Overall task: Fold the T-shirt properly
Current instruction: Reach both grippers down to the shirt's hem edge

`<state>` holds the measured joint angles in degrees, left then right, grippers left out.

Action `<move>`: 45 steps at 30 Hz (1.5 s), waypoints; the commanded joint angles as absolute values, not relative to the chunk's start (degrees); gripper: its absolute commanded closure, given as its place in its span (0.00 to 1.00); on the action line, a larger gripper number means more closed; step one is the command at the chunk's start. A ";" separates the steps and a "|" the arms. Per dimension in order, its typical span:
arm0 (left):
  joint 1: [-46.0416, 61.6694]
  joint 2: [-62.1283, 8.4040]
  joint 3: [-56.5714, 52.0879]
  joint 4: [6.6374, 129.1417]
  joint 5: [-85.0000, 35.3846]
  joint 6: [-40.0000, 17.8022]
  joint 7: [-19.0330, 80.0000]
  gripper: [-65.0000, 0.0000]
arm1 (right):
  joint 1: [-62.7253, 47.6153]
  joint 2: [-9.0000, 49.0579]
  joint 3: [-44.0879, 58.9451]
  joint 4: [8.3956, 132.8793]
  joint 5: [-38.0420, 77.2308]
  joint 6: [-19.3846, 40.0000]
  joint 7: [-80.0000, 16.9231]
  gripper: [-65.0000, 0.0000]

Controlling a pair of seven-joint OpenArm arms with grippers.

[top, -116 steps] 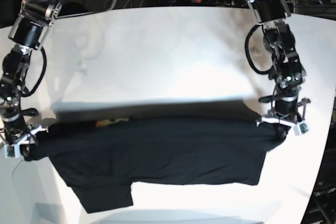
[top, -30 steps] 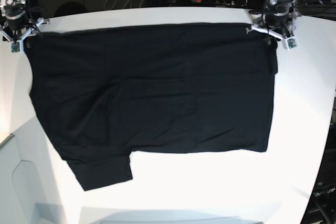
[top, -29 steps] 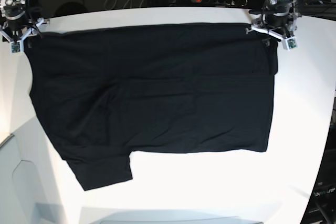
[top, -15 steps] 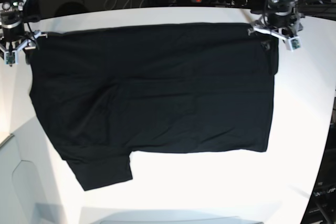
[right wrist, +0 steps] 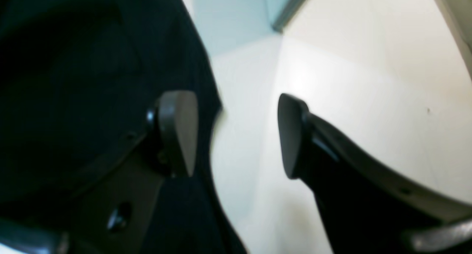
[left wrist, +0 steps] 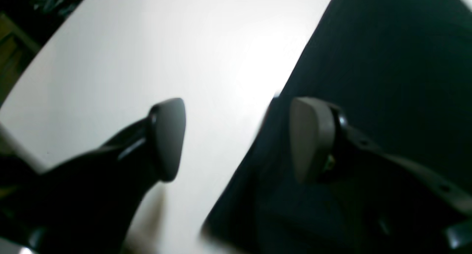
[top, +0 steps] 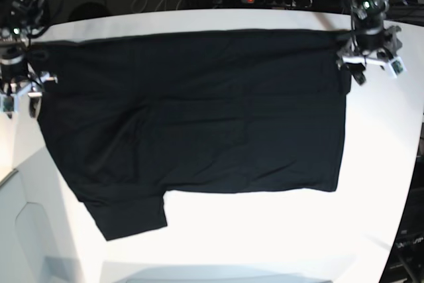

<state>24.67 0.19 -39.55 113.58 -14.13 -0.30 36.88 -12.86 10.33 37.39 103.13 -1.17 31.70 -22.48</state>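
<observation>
Now the T-shirt (top: 192, 124) lies flat on the bench (top: 265, 230), each side edge under a part-open, empty gripper: left gripper (top: 370, 69), right gripper (top: 20, 101).

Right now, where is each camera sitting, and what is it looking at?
Base: high above the white table, looking down on the spread black T-shirt; both arms show at the far corners.
Left wrist: on the left arm, looking down past the open left gripper at the T-shirt's edge and bare table.
Right wrist: on the right arm, looking down past the open right gripper at the T-shirt's other edge.
Shared: every view shows the T-shirt on the table; neither gripper holds it.
</observation>
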 commanded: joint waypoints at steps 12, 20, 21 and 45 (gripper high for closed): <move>-1.71 -7.69 -29.93 97.98 -14.11 0.04 34.59 0.34 | 18.51 15.08 22.20 70.37 -0.40 31.69 -20.44 0.45; -17.54 -13.14 -23.25 72.84 -14.02 -0.22 34.33 0.34 | 41.54 19.74 21.14 30.37 -0.48 30.64 -8.57 0.45; -19.12 -13.85 -22.29 70.29 -14.02 -0.22 34.07 0.34 | 43.21 20.53 20.26 26.07 -0.48 28.97 -5.32 0.45; -30.64 -16.40 -10.68 33.80 -14.02 -0.31 11.30 0.34 | 38.81 20.18 5.32 16.48 -0.40 18.77 10.51 0.45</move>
<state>-29.23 -15.97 -10.61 33.34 -13.76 -0.16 10.59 37.52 19.33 5.15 15.77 -1.04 19.18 10.44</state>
